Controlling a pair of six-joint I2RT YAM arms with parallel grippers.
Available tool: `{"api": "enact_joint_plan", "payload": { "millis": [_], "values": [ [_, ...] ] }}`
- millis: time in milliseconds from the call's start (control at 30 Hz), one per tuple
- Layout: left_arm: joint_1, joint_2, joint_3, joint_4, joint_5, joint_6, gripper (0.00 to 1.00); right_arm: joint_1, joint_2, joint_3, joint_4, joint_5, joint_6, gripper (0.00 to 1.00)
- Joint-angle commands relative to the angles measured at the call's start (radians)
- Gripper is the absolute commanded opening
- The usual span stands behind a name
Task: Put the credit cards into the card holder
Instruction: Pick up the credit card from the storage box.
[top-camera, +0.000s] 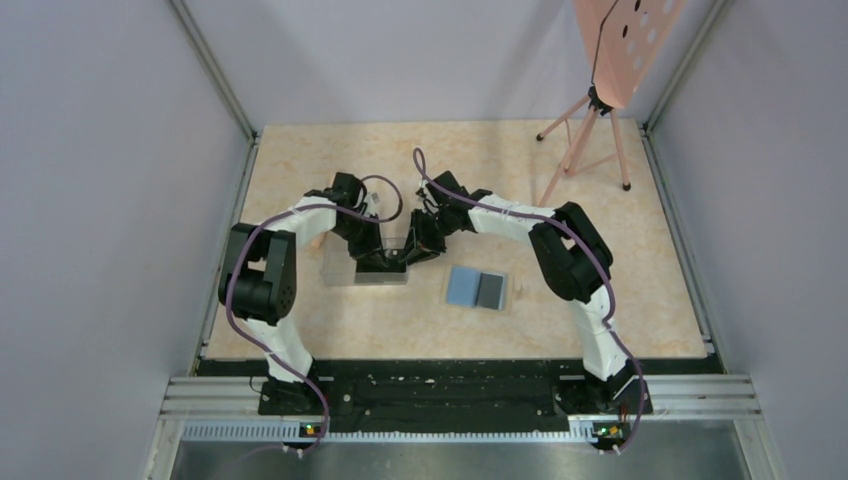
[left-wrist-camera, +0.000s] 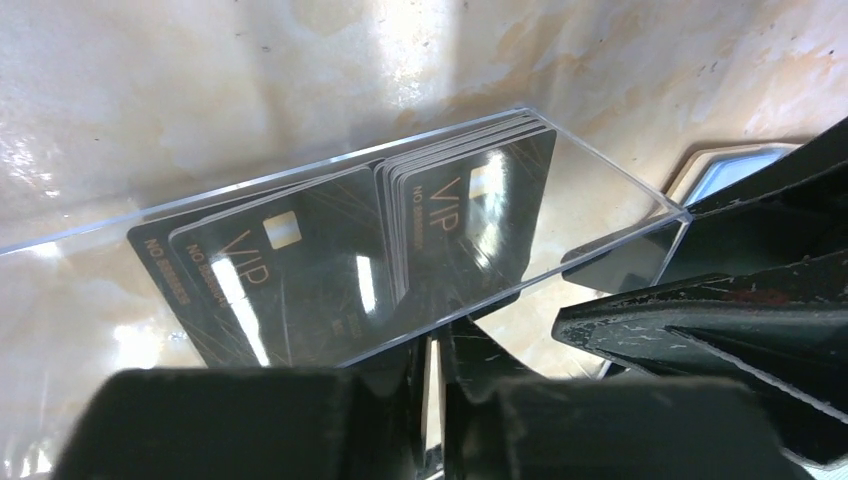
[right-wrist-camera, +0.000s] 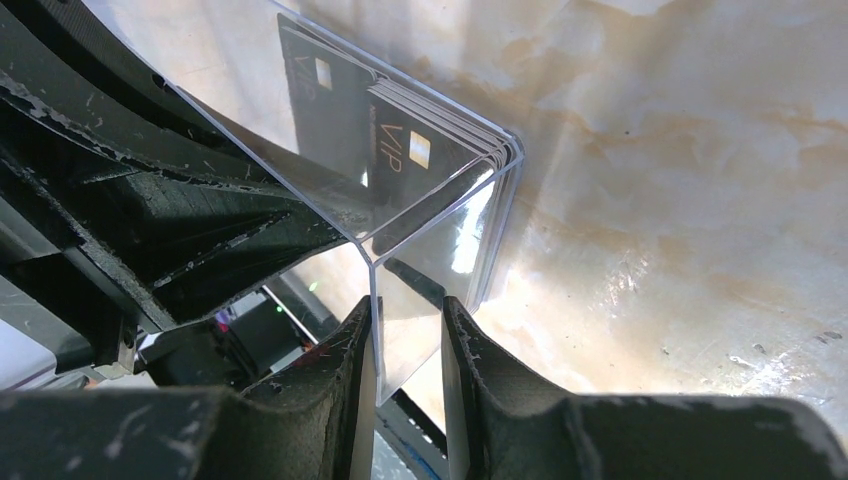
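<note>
A clear plastic box (top-camera: 345, 268) holds several black credit cards (left-wrist-camera: 330, 270) marked VIP, leaning in a stack (right-wrist-camera: 400, 150). My left gripper (left-wrist-camera: 455, 335) is almost closed, its jaws at the box's near wall (left-wrist-camera: 600, 195). My right gripper (right-wrist-camera: 408, 310) straddles the box's corner (right-wrist-camera: 440, 240), and the clear pane spans its narrow gap. Seen from above, both grippers (top-camera: 385, 255) (top-camera: 412, 248) meet at the box's right end. The card holder (top-camera: 463, 287) lies open to the right, grey-blue inside. One dark card (top-camera: 491, 289) rests on its right half. A corner of the card holder (left-wrist-camera: 722, 160) shows behind the right fingers (left-wrist-camera: 720, 310).
A pink tripod (top-camera: 590, 150) carrying a perforated pink board (top-camera: 625, 40) stands at the back right of the table. Grey walls enclose the tabletop on three sides. An aluminium rail (top-camera: 460, 395) runs along the near edge between the arm bases.
</note>
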Motion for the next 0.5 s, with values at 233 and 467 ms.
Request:
{"api": "enact_joint_plan", "payload": {
  "millis": [233, 467],
  "values": [
    [0.002, -0.008, 0.001, 0.028, 0.035, 0.01, 0.0, 0.005, -0.021, 0.051, -0.012, -0.008, -0.019, 0.24],
    [0.002, -0.032, 0.02, -0.012, -0.084, 0.022, 0.2, 0.005, -0.022, 0.057, -0.012, -0.008, -0.017, 0.28]
  ]
}}
